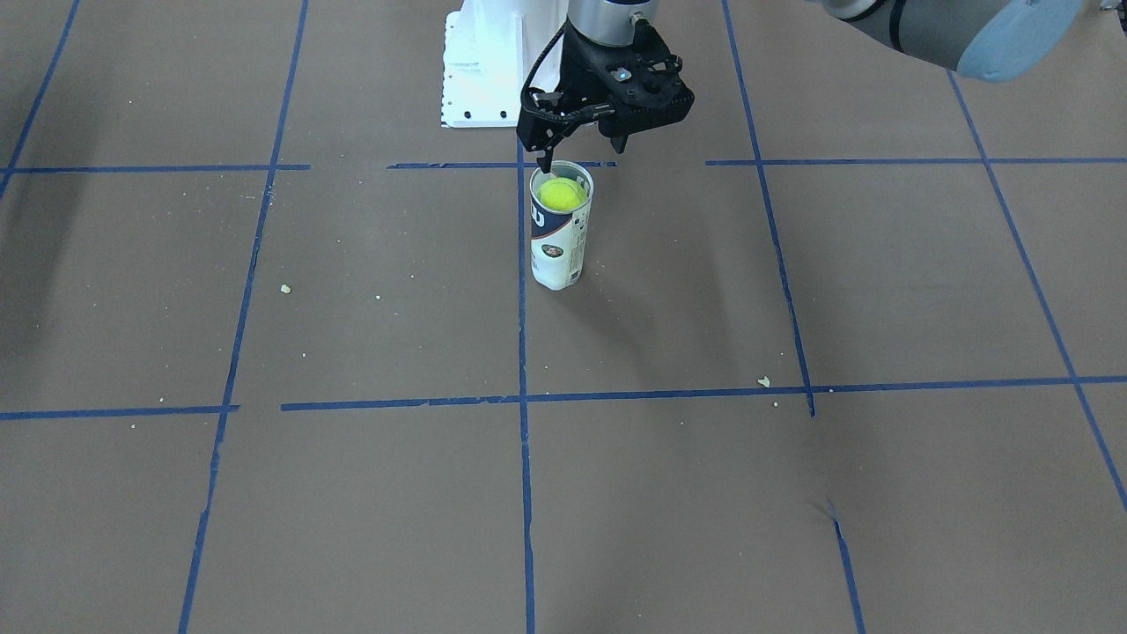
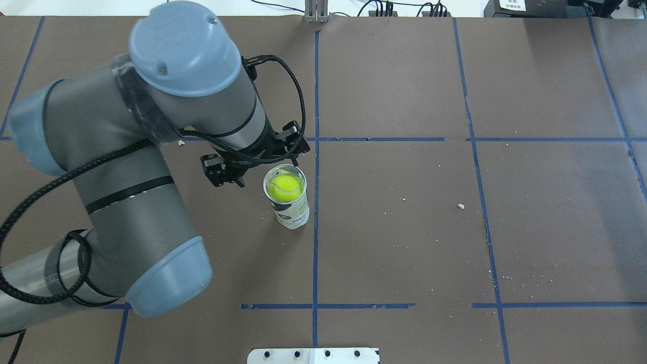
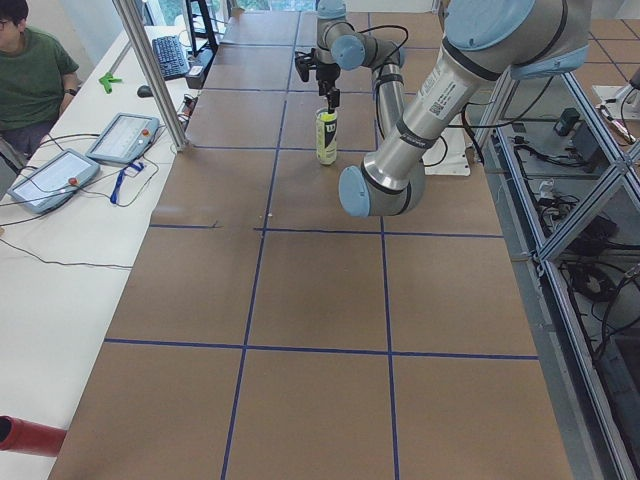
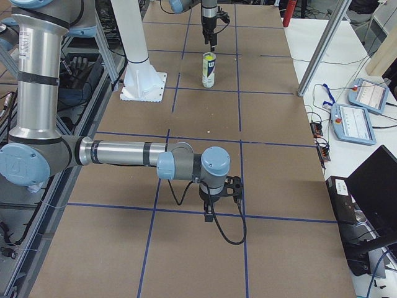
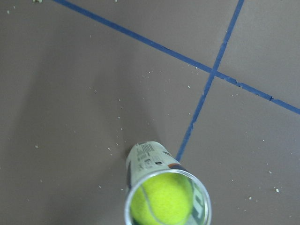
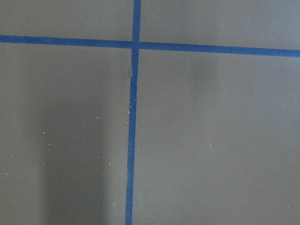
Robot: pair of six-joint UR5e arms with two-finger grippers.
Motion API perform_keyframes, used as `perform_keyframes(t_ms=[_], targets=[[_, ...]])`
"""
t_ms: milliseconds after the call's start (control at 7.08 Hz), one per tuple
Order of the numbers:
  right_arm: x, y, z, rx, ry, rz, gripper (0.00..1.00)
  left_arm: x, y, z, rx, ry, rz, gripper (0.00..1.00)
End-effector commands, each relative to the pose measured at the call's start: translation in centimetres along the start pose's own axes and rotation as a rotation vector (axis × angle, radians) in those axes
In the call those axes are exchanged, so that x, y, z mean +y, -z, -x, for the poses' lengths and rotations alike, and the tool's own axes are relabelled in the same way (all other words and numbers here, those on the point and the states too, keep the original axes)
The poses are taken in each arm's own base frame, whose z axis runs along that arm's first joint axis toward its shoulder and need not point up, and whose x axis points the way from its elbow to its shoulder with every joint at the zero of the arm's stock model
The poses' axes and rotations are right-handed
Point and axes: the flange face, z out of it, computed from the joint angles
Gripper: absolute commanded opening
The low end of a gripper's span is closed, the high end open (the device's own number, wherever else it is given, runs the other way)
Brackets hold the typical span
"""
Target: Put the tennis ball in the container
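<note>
The tennis ball (image 1: pixel 560 194) sits inside the top of the container (image 1: pixel 556 251), a clear can with a white and dark-blue label standing upright on the brown table. From overhead the tennis ball (image 2: pixel 284 187) fills the mouth of the container (image 2: pixel 292 215). My left gripper (image 1: pixel 583 154) hangs open just above the rim and holds nothing; its fingers are spread about as wide as the can. The left wrist view looks down on the ball (image 5: pixel 161 201) in the can (image 5: pixel 147 157). My right gripper (image 4: pixel 211 214) hovers low over the table far from the can, and it is open and empty.
The white robot base (image 1: pixel 480 70) stands just behind the can. Blue tape lines cross the table, with small crumbs (image 1: pixel 763 381) scattered about. An operators' side table with tablets (image 3: pixel 60 170), a metal post (image 3: pixel 150 70) and a seated person (image 3: pixel 30 70) lie along one side of the table.
</note>
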Motion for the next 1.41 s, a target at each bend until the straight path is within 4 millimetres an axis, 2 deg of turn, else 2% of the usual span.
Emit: perform_keyframes(t_ms=[0,141,282,424,706,1129,1271], targets=[[0.0,0.0,0.0,0.0,0.0,0.0,1.0,-6.5,0.5,6.0,-0.015,-0.207,-0.074,1.0],[0.0,0.0,0.0,0.0,0.0,0.0,1.0,-11.1,1.1,10.2,-0.015,-0.283,-0.129,1.0],[-0.1,0.0,0.0,0.0,0.001,-0.001,1.0,-15.6,0.8,15.8,-0.035,-0.356,-0.123,1.0],[0.0,0.0,0.0,0.0,0.0,0.0,1.0,-19.9,1.6,19.7,-0.056,-0.409,-0.118,1.0],[0.0,0.0,0.0,0.0,0.0,0.0,1.0,-22.7,4.0,21.8,-0.03,-0.388,-0.112,1.0],[0.0,0.0,0.0,0.0,0.0,0.0,1.0,-22.9,3.3,22.3,-0.013,-0.392,-0.085,1.0],[0.0,0.0,0.0,0.0,0.0,0.0,1.0,-24.5,1.4,23.1,-0.016,-0.385,-0.083,1.0]])
